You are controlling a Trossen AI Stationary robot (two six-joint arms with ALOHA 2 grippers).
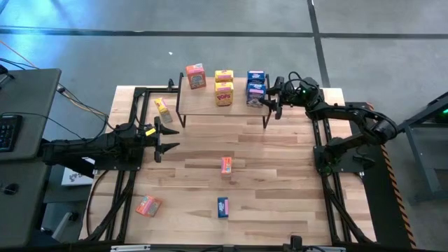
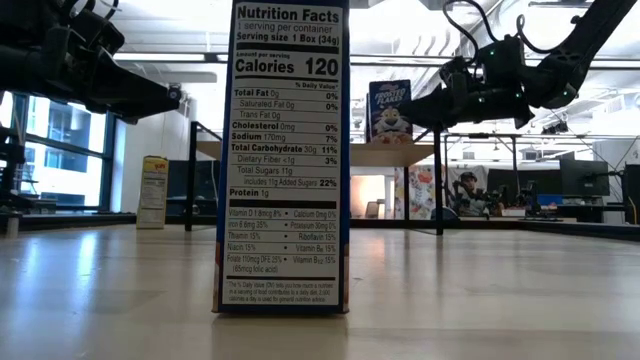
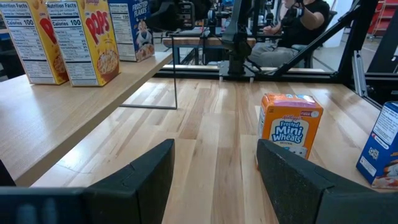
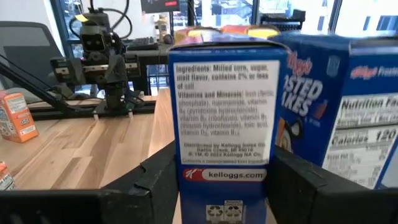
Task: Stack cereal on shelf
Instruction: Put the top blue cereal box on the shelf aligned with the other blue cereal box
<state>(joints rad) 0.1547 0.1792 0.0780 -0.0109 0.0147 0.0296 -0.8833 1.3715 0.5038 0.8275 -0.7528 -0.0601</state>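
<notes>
The shelf (image 1: 210, 105) stands at the table's far side and carries an orange-red box (image 1: 195, 75), two yellow boxes (image 1: 224, 85) and two blue ones. My right gripper (image 4: 224, 180) reaches level from the table's right and is opening around the nearer blue cereal box (image 1: 256, 92), which stands upright beside the other blue box (image 4: 348, 99). Loose cereal boxes lie on the table: yellow (image 1: 162, 108), orange-red (image 1: 227, 165), blue (image 1: 222, 207), orange-red (image 1: 148, 205). My left gripper (image 1: 165, 137) waits open at the table's left. My right gripper has the blue box between its two fingers, one finger (image 4: 158, 177) on each broad face, low on the box's narrow ingredients side (image 4: 221, 124). The fingers come in level from the table's right. The box stands upright; its foot is hidden behind the gripper.
In the low view the blue box (image 2: 285, 150) near the table's front edge fills the middle. The left wrist view has an orange-red Mini Wheats box (image 3: 289, 124) ahead of the open fingers. Bare wood lies between the shelf and the loose boxes. A person sits beyond the table (image 3: 298, 25).
</notes>
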